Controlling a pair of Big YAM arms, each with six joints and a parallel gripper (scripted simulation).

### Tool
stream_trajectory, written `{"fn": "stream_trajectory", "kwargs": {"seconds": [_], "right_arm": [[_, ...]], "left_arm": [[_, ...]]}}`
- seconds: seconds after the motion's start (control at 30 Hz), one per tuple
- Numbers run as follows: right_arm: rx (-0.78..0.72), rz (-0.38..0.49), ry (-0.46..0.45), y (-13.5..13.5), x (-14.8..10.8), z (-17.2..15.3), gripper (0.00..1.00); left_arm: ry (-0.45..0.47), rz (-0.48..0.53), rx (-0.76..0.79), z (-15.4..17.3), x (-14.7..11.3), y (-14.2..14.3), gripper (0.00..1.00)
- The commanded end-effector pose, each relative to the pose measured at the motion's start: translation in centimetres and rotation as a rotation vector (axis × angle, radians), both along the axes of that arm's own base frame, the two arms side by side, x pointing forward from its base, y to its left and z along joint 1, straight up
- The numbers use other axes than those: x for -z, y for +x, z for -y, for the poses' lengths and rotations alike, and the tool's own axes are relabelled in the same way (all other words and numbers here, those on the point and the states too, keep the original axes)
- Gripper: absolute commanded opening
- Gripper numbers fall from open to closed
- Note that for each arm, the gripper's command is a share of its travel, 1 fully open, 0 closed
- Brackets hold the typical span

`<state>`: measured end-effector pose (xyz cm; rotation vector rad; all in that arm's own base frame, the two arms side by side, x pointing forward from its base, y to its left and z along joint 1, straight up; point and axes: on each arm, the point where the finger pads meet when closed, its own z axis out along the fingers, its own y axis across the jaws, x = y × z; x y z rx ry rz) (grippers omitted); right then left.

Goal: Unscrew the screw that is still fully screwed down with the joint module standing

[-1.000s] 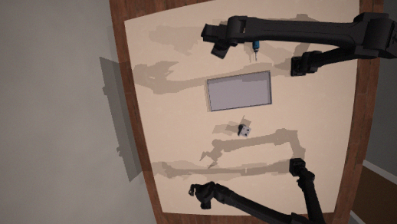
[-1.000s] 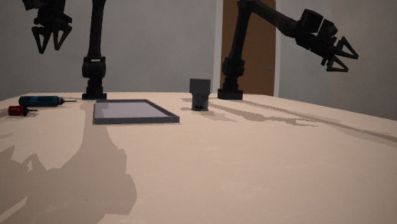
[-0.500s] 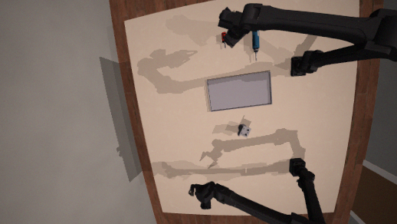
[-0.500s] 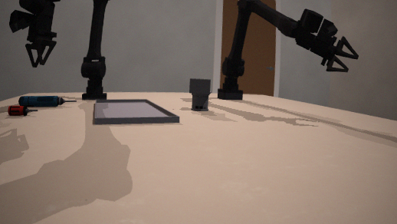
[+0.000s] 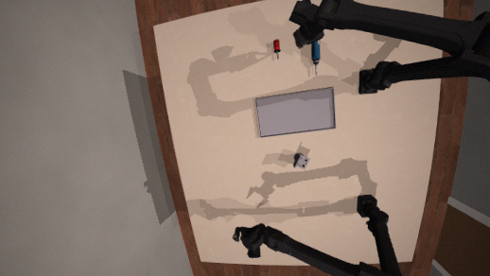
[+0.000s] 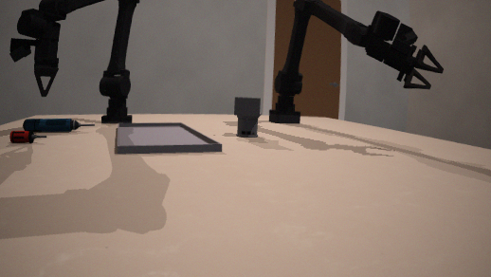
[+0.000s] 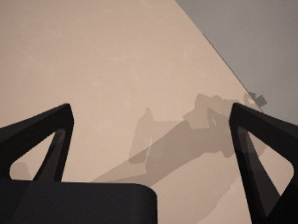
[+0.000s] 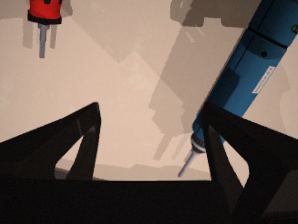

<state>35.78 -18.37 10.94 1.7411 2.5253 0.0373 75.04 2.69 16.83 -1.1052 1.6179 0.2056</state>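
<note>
Hovering near the screwdriver (image 5: 316,53) (image 6: 51,125) (image 8: 250,65), right hand (image 5: 301,42) (image 6: 45,94) (image 8: 152,104) gapes partway.

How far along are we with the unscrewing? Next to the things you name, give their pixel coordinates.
Already done: nothing I can see; the module (image 5: 303,161) (image 6: 247,117) stands upright, its screws too small to judge. In hand: nothing; the right gripper (image 6: 45,95) (image 8: 151,110) is open above the blue screwdriver (image 5: 316,52) (image 6: 49,125) (image 8: 240,80). Left: grasp it, loosen the screw, move clear.
</note>
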Motion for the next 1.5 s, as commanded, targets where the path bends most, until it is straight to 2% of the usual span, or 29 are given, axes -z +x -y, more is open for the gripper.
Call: {"fn": "stream_trajectory", "kwargs": {"seconds": [0.0,0.2,0.23,0.37,0.4,0.47,0.93,0.97,1.47], "right_arm": [[0.163,-0.001,-0.001,-3.1,0.8,1.1,0.65],[0.368,-0.039,0.019,-8.4,3.0,1.9,0.65],[0.368,-0.067,0.033,-8.5,4.0,1.8,0.65],[0.368,-0.067,0.035,-8.5,4.0,1.7,0.65],[0.346,-0.025,0.014,-6.6,2.5,2.1,0.65],[0.347,-0.014,0.009,-6.5,2.1,2.1,0.65],[0.353,-0.013,0.008,-6.2,2.2,2.2,0.65],[0.352,-0.034,0.019,-7.2,2.6,1.9,0.65],[0.352,-0.034,0.019,-7.2,2.6,1.9,0.65]], "left_arm": [[-0.006,0.045,0.000,0.1,-2.3,0.9,1.00],[-0.006,0.045,0.000,0.1,-2.3,0.9,1.00],[-0.006,0.045,0.000,0.1,-2.3,0.9,1.00],[-0.006,0.045,0.000,0.1,-2.3,0.9,1.00],[-0.006,0.045,0.000,0.1,-2.3,0.9,1.00],[-0.006,0.045,0.000,0.1,-2.3,0.9,1.00],[-0.006,0.045,0.000,0.1,-2.3,0.9,1.00],[-0.006,0.045,0.000,0.1,-2.3,0.9,0.93],[-0.006,0.045,0.000,0.1,-2.3,0.9,0.93]]}}
